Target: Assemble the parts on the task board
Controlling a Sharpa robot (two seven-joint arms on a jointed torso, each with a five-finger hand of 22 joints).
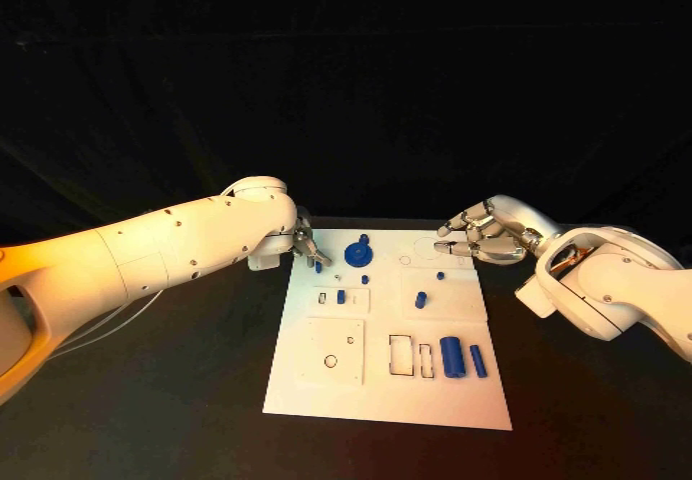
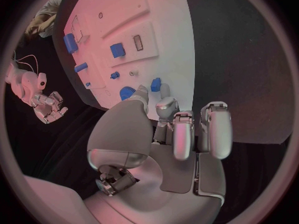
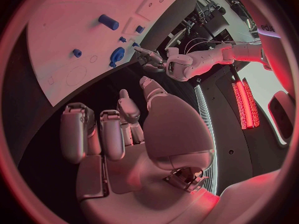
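Note:
The white task board (image 1: 378, 395) lies in the middle of the table, and a blue gear-shaped part (image 1: 358, 250) sits near its far edge. Two blue cylinders (image 1: 453, 356) lie side by side toward its right. Small blue parts (image 1: 421, 298) stand in the middle rows. My left hand (image 1: 306, 248) hangs over the board's far left corner. In the left wrist view a small blue part (image 2: 156, 83) sits on the board just beyond its thumb tip and a fingertip (image 2: 166, 103). My right hand (image 1: 480, 238) hovers off the far right corner, fingers loosely bent, holding nothing.
Outlined empty slots (image 1: 400, 355) and a square plate with a hole (image 1: 335, 348) mark the board's near half. Black table (image 1: 159, 400) surrounds the board on all sides. In the right wrist view the left arm (image 3: 206, 57) reaches in past the board (image 3: 69, 40).

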